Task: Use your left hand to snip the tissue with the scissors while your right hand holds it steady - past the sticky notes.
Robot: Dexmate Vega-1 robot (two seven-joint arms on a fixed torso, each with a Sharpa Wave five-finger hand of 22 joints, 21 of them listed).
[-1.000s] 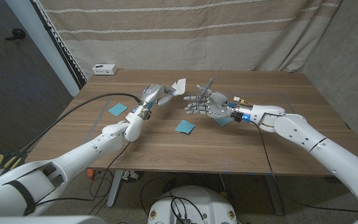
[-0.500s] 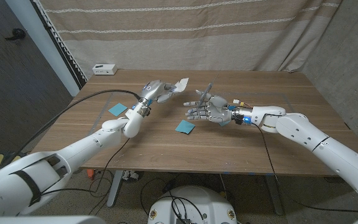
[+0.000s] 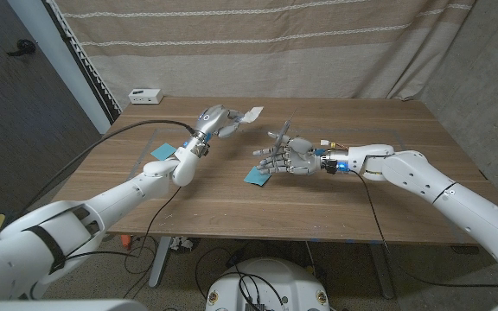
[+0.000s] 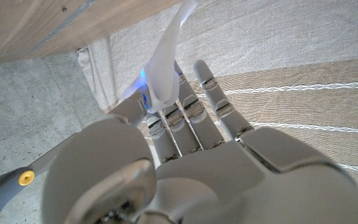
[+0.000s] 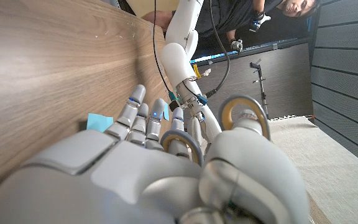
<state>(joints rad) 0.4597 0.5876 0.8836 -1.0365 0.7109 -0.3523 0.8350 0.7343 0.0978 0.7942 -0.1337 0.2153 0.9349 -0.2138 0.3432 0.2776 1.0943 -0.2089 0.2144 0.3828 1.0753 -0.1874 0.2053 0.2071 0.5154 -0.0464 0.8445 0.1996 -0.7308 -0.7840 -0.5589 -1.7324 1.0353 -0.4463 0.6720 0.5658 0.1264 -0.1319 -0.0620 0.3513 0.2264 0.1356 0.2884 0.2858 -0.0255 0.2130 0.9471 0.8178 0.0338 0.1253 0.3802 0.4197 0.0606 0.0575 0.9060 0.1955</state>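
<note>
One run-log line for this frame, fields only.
left hand: holds tissue aloft | right hand: holds scissors | gap between them | cut: not started | sticky notes: on table

Glossy white arm shells, rounded and segmented, with dark bands at the joints and a black cable trailing along each. Silver-grey metal left hand (image 3: 217, 117) and right hand (image 3: 285, 154), jointed fingers (image 4: 213, 102) with small screws, blue lights at the fingertips and a blue-lit ring at each wrist. Thin red and yellow wires by the right wrist.
</note>
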